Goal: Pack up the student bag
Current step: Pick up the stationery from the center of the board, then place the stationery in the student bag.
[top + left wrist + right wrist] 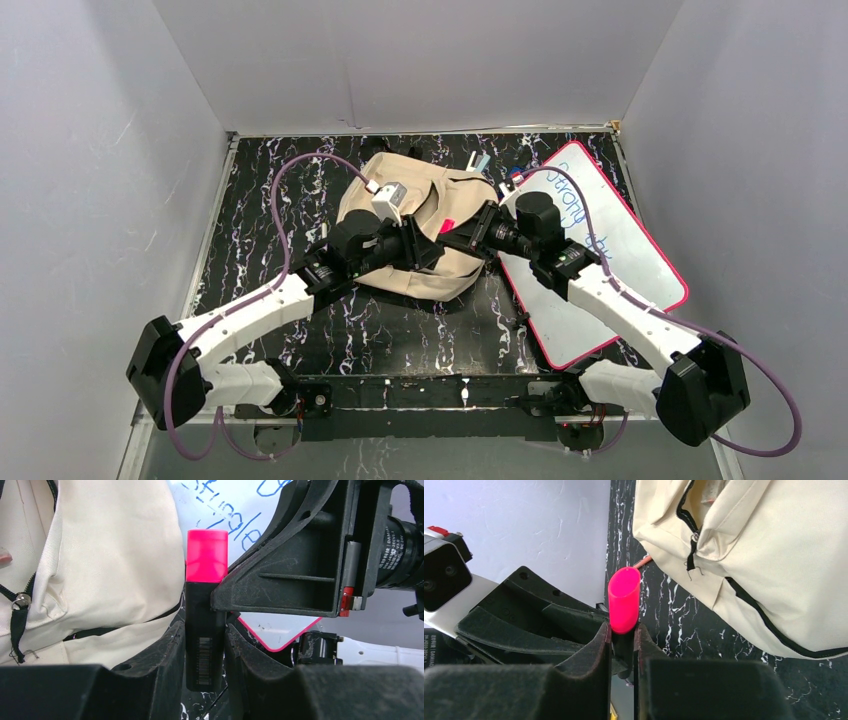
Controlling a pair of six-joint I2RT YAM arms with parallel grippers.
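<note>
Top external, looking down: black tabletop (250, 230) veined with white, closed in at left, back and right by plain pale grey walls (100, 150). Lying flat near the middle, toward the back: the student bag (455, 275), cream fabric with black zipper and trim. Just to its right, resting askew on the same surface: a pink-framed whiteboard (620, 270) with blue handwriting. Reaching in from a dark rail (430, 392) along the near edge and meeting above the bag's right part: left arm (250, 312) and right arm (630, 312).

Left wrist: left gripper (205, 647) clenched on the black body of a highlighter (206, 555), pink cap pointing away from the camera, bag cloth to the left, whiteboard behind.

Right wrist: right gripper (623, 641) pinching the same highlighter just below the cap, fingers pressed to both sides. Beyond it: marbled tabletop, the bag's zippered edge at upper right, grey wall at upper left. Highlighter held outside the bag, not in it.
</note>
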